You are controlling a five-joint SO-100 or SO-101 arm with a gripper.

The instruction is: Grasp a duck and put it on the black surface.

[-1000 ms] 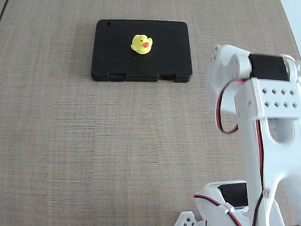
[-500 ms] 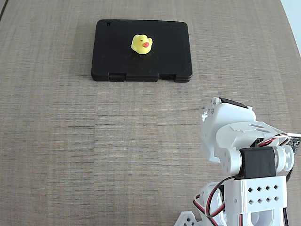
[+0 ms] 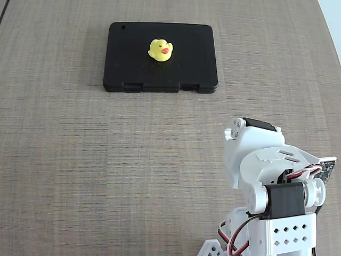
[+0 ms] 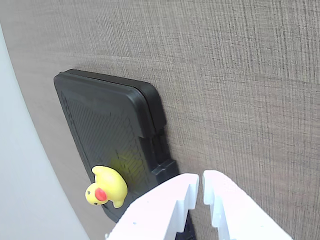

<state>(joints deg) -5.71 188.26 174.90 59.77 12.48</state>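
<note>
White claw fingers (image 4: 201, 181) of mine fill the wrist view's foreground, nearly together, holding nothing. Beyond them the duck (image 3: 160, 50) sits upright on the black slab (image 3: 128, 48), so I judge the placing done; nothing seems left but resting on the table (image 3: 106, 160).

The arm (image 3: 272, 186) is made of white plastic with smooth, rounded shells. Black blocks, the motors (image 3: 285, 200), sit inside the white parts. One shell has a few long slots cut in its top. A lower white part has rows of small square holes. Thin red, black and white wires (image 3: 237, 234) loop out near the bottom. A small green board (image 3: 327, 173) sticks out at the right edge of the fixed view. In the wrist view the jaws are two white plastic pieces with stepped, notched inner edges.
</note>
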